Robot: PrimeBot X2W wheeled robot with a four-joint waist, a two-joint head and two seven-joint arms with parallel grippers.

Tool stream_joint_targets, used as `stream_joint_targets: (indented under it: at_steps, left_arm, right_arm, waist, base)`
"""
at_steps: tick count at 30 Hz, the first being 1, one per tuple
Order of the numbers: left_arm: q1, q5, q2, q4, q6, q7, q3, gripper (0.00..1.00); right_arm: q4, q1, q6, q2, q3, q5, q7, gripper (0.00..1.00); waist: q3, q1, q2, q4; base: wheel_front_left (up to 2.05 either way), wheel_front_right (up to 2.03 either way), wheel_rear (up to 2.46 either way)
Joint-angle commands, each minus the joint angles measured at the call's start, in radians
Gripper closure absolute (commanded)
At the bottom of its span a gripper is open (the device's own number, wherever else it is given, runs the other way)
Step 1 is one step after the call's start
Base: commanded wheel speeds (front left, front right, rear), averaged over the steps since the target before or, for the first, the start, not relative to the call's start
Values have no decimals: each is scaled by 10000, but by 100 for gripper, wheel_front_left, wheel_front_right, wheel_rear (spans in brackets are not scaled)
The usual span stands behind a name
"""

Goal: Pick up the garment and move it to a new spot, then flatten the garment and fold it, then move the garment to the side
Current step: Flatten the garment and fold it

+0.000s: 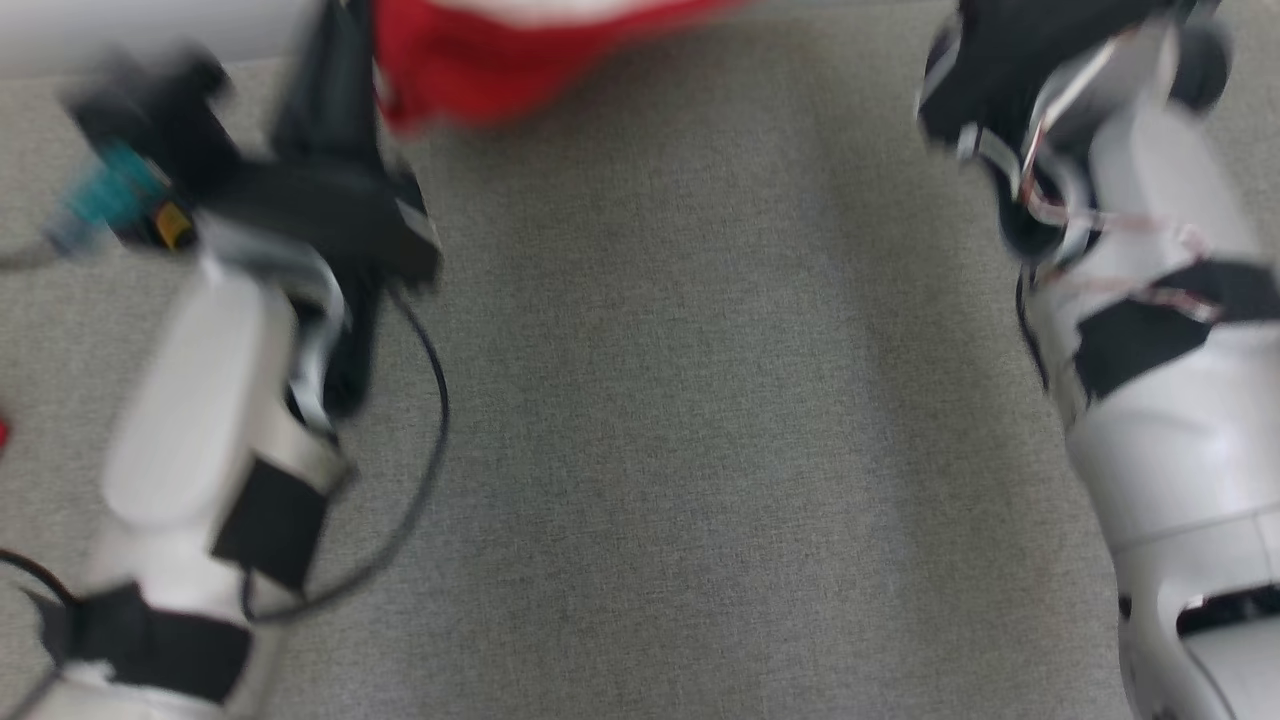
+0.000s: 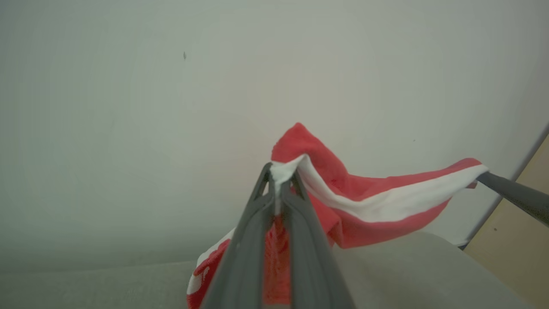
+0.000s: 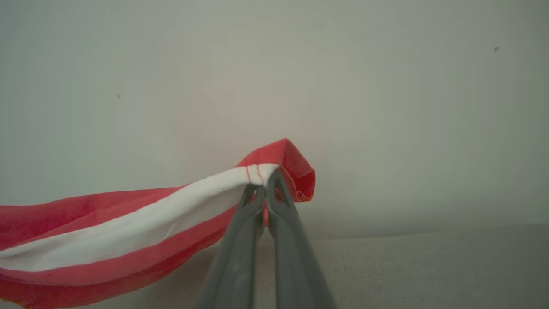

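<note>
Garment (image 2: 377, 206): a red cloth with a broad white band along one edge and a white print on the hanging part that is too small to read. It is strung between the two grippers above the grey cloth-covered counter (image 1: 700, 400), at the far edge of the head view, which is blurred. The banded edge runs from gripper to gripper with a slight sag, and the rest hangs below it. Whether the lowest folds touch the counter cannot be told.

Left gripper (image 2: 281, 174): jaws closed tight on the left end of the white band, with a peak of red cloth standing up above the fingertips.

Right gripper (image 3: 263, 184): jaws pinched on the right end of the band, beside a short line of red stitching, where the red cloth folds over into a small peak.

Handling, as a judgement: the cloth looks thin, light and limp, not fragile and not slippery. It will drape and crease freely and keep no shape of its own. The banded edge seems the firmest part, so its two ends are the sensible hold for spreading the garment flat.
</note>
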Motion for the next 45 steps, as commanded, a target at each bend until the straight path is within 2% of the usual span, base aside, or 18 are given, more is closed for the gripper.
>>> stream_joint_targets:
  at_steps: [1,6,11,16,20,23,24,28,29,32,35,37,45]
  left_arm:
    - [385,134,-83,117,-54,-37,-167,100]
    - [2492,579,-349,1116,-173,-265,-1216,100]
    - [3736,1043,-316,1586,-234,-352,-2052,100]
    - [4911,1337,-221,1540,-127,-400,-2546,100]
    - [5749,1435,-175,1201,0,-228,-2870,100]
    - [6461,1141,-197,717,301,-244,-2757,100]
    - [6461,1141,-197,717,301,-244,-2757,100]
    - [7402,889,-163,-415,726,-212,-2644,100]
    - [7790,836,-57,-963,893,18,-2717,100]
    - [8112,811,60,-1670,1088,393,-2811,100]
    - [8019,887,150,-1979,1214,755,-2895,100]
    - [7739,860,110,-2017,1297,969,-2858,100]
    - [6238,727,-566,-1425,1328,1468,-2830,100]
  right_arm:
    - [52,277,35,-92,151,140,223,100]
    - [99,2235,35,-733,888,475,1472,100]
    - [-742,3894,35,-1553,1268,757,2764,100]
    - [-2177,5741,33,-2189,817,754,3817,100]
    - [-3769,7576,23,-2486,-230,505,4901,100]
    - [-5370,9226,23,-2179,-1363,227,6020,100]
    - [-5370,9226,23,-2179,-1363,227,6020,100]
    - [-8085,11277,23,-1293,-2780,-141,7458,100]
    - [-9287,11957,23,-775,-3237,-352,8002,100]
    - [-10409,12388,23,-230,-3569,-719,8529,100]
    - [-10540,12124,23,-143,-3408,-1114,8790,100]
    - [-10219,11649,24,-370,-3147,-1384,8811,100]
    - [-7301,8607,24,-1265,-2246,-2153,8116,100]
  waist:
    - [-241,-2,-2,98]
    - [-1070,-2,-2,121]
    - [-2118,-2,-2,161]
    - [-3038,-2,-2,134]
    - [-3585,-2,-2,287]
    - [-3815,-2,-2,430]
    - [-3815,-2,-2,430]
    - [-3945,-2,-2,612]
    - [-3955,-2,-2,702]
    - [-3915,-2,-2,773]
    - [-3814,-2,-2,854]
    - [-3700,-2,-2,917]
    - [-2824,-2,-2,1418]
  base:
    - [0,0,0]
    - [0,0,0]
    - [0,0,0]
    - [0,0,0]
    - [0,0,0]
    - [0,0,0]
    - [0,0,0]
    - [0,0,0]
    - [0,0,0]
    - [0,0,0]
    - [0,0,0]
    - [0,0,0]
    - [0,0,0]
